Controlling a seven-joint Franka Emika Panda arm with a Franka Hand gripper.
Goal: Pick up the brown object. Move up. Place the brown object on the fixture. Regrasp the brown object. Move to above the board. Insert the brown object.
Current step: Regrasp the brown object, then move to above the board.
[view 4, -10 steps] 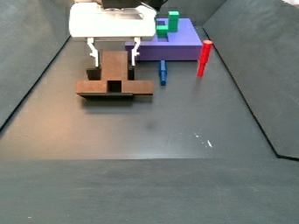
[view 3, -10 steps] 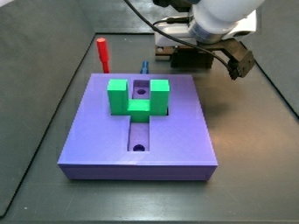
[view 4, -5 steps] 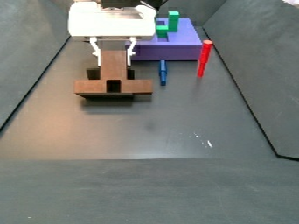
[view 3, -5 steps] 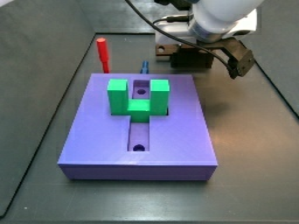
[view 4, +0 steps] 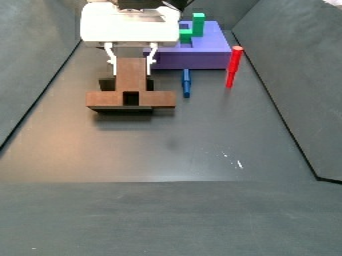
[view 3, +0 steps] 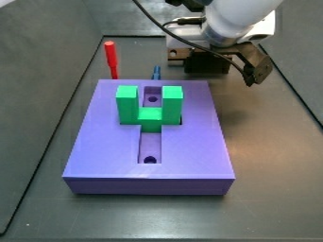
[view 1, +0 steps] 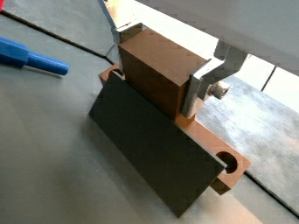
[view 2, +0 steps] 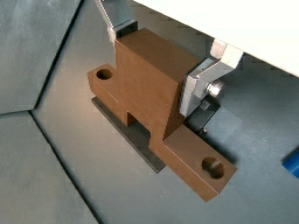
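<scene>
Brown object (view 2: 149,74) upright on fixture (view 1: 149,153), gripper (view 2: 158,57) fingers clamped on it (regrasp stage); off-centre hold risks tilt, jam at board (view 3: 151,142).

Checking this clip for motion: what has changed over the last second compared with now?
The gripper closed: it stays over the fixture, its fingers now shut on the brown object. The board and red peg stayed put.
</scene>
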